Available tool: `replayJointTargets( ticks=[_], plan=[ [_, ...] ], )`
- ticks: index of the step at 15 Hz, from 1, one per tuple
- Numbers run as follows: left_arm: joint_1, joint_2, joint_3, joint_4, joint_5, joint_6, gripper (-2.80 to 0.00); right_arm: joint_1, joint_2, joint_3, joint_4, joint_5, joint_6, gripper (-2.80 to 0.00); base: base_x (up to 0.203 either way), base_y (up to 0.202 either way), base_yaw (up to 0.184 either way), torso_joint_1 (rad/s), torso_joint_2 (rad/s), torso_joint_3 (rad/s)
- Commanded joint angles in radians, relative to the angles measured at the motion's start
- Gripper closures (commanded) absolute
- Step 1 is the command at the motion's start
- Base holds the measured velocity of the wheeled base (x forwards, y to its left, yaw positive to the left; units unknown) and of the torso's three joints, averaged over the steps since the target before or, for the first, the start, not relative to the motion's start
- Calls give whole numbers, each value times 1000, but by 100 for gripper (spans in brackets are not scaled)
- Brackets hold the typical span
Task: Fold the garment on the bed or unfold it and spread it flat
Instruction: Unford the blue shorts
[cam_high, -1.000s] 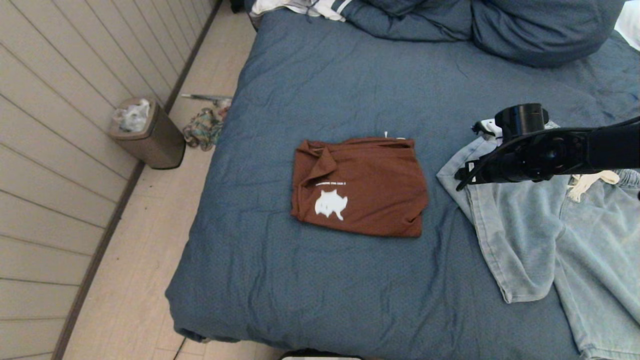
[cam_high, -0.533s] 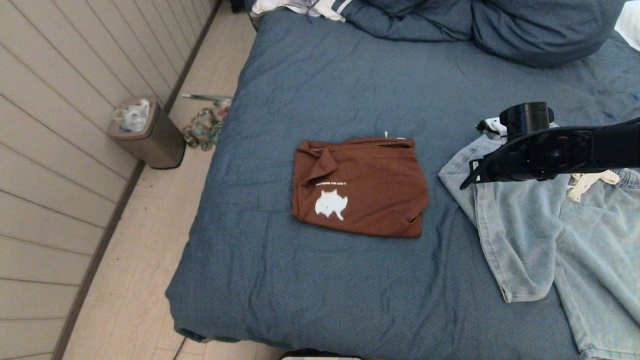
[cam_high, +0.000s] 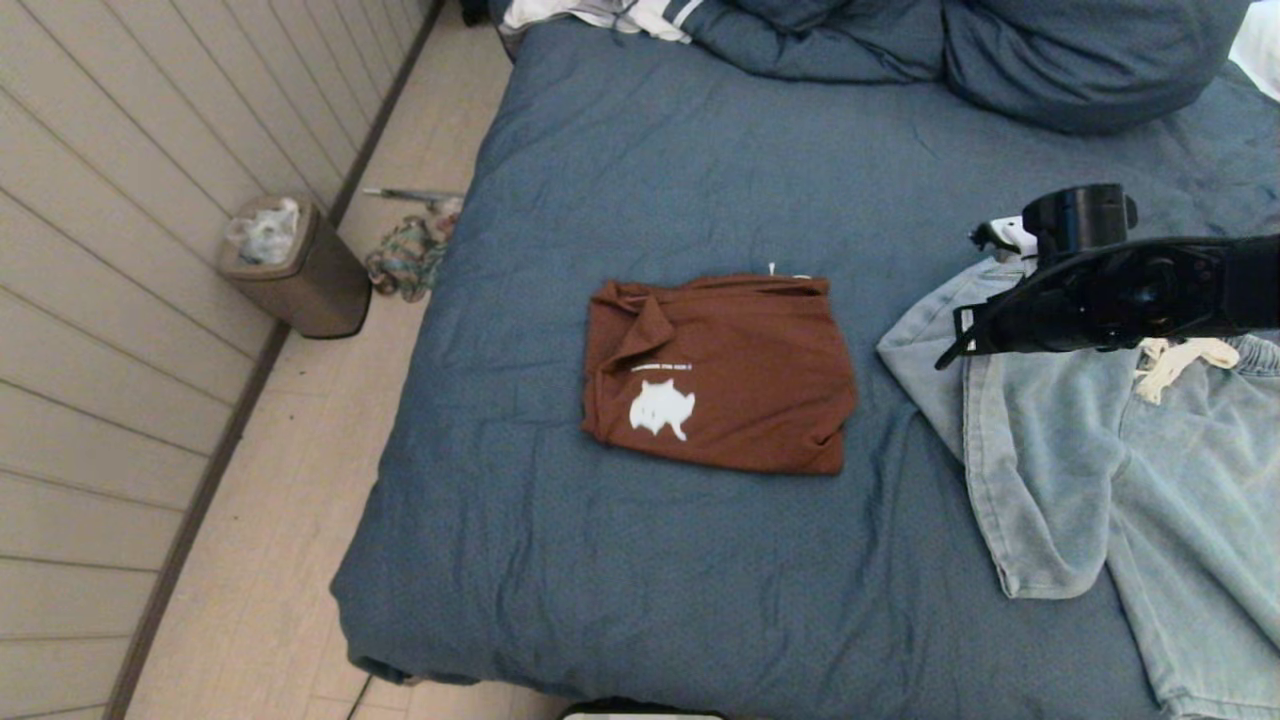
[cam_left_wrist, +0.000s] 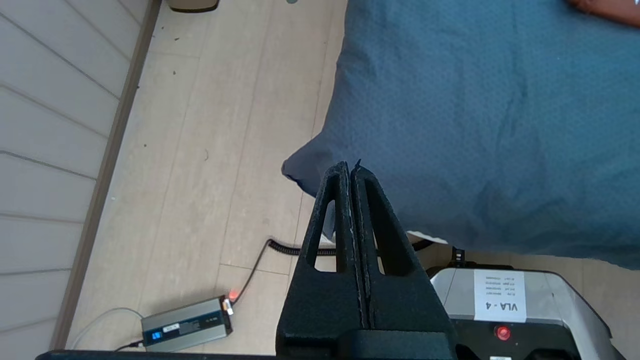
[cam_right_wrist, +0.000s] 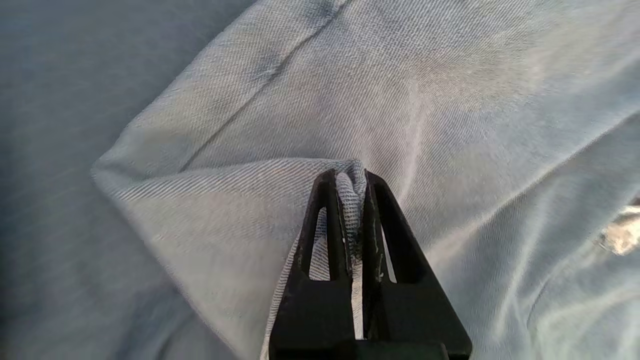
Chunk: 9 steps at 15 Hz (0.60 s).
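A pale blue denim garment (cam_high: 1100, 480) lies crumpled on the right side of the bed (cam_high: 700, 170), with a cream drawstring near its waist. My right gripper (cam_high: 955, 345) is at its upper left leg corner. In the right wrist view the right gripper (cam_right_wrist: 350, 176) is shut on a pinched fold of the denim garment (cam_right_wrist: 400, 100). A folded brown shirt (cam_high: 720, 375) with a white print lies at the bed's middle. My left gripper (cam_left_wrist: 350, 167) is shut on nothing, parked by the robot base off the bed's near edge.
A blue duvet and pillow (cam_high: 1000, 50) are bunched at the bed's head. A bin (cam_high: 290, 265) and a heap of cords stand on the floor to the left by the wall. A grey power box (cam_left_wrist: 185, 325) with a cable lies on the floor by the robot base.
My right gripper has closed onto the denim fold and drifted slightly right and up, pulling the leg's corner a little with it.
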Motion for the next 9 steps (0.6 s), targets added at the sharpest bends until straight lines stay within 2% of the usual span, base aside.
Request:
replayJointTargets(
  ticks=[1,5,9],
  plan=[
    [0,1,0,1,-1,0,0,48,-88,52,1,2,2,0,0,0,0,0,0,0],
    [1,1,0,1,-1,0,0,199,-149,173,0,-2,4,0,0,0,0,0,0,0],
    [0,1,0,1,0,0,0,270,-178,249,2,0,-20,0,0,0,0,0,0,0]
  ],
)
